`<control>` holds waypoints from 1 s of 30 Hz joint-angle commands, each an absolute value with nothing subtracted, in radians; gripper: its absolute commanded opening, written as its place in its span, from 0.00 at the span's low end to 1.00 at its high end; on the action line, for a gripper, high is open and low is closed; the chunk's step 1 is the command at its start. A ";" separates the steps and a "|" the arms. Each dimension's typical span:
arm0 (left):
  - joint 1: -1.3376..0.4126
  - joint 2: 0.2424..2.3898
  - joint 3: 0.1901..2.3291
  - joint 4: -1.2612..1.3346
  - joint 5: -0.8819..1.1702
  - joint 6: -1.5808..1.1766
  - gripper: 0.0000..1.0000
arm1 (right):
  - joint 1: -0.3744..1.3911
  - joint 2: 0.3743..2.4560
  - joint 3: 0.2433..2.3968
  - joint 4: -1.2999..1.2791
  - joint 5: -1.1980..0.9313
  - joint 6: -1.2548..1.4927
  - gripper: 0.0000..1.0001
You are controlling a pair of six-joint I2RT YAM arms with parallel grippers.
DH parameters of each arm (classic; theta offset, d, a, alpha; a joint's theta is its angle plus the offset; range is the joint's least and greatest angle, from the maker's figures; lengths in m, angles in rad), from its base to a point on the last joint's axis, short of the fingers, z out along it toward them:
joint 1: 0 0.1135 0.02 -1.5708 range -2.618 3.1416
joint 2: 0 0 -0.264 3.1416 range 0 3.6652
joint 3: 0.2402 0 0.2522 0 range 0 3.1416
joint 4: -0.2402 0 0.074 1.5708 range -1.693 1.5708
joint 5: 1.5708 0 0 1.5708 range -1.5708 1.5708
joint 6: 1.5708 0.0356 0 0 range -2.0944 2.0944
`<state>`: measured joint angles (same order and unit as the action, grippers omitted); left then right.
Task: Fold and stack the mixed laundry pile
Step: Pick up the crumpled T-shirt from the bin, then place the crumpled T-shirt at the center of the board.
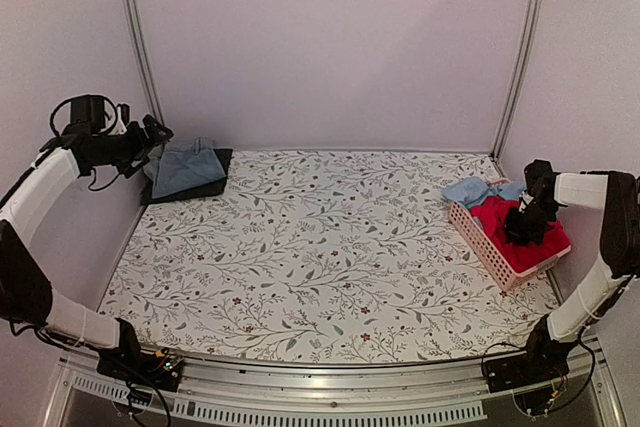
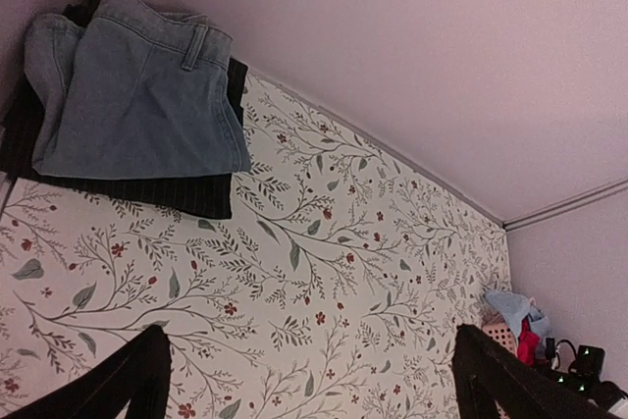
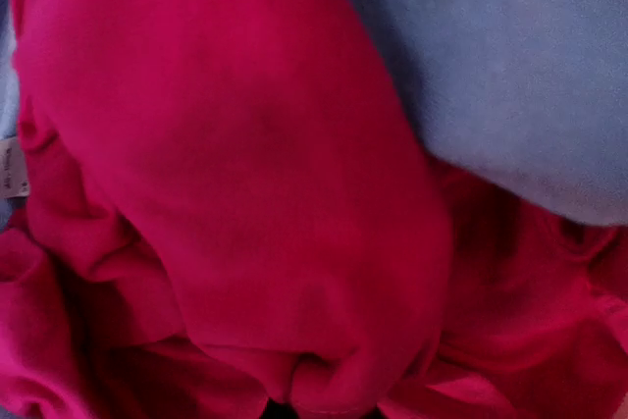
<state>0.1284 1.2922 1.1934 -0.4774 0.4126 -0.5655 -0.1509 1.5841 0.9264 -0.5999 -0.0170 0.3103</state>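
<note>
At the table's right edge, the right gripper [image 1: 524, 224] is pressed down into the red garment [image 1: 540, 252], which fills the pink basket [image 1: 478, 239]. From above its black fingers are sunk in the folds, and its own wrist camera sees mostly bunched red cloth [image 3: 226, 174] right up against the lens, so I cannot tell whether the jaws are closed on it. The light blue shirt [image 1: 470, 190] spills over the basket's far corner onto the floral tablecloth [image 1: 320, 247], touching the red garment; in the wrist view it lies as a pale patch [image 3: 520, 66] partly over the red cloth. The basket's slatted wall stands between the garments and the open middle of the table. Well apart, at the far left corner, folded jeans [image 1: 188, 169] rest on a dark pinstriped garment [image 1: 190, 192], close to the wall. The left gripper [image 1: 160, 134] hangs raised in the air just beside that stack, touching nothing, and its wrist camera shows the fingers [image 2: 132, 380] spread wide, with the jeans [image 2: 137, 95] and the striped cloth [image 2: 186, 193] beyond them.
</note>
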 commanded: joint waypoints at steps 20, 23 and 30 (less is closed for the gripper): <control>0.117 1.419 1.328 -0.478 0.450 -0.555 1.00 | 0.233 1.428 2.034 -0.718 -0.492 0.368 0.00; 0.116 1.423 1.341 -0.487 0.441 -0.552 1.00 | 0.398 1.552 2.207 -0.619 -0.548 0.435 0.00; 0.115 1.421 1.361 -0.501 0.430 -0.552 1.00 | 0.609 1.793 2.312 -0.327 -0.734 0.621 0.00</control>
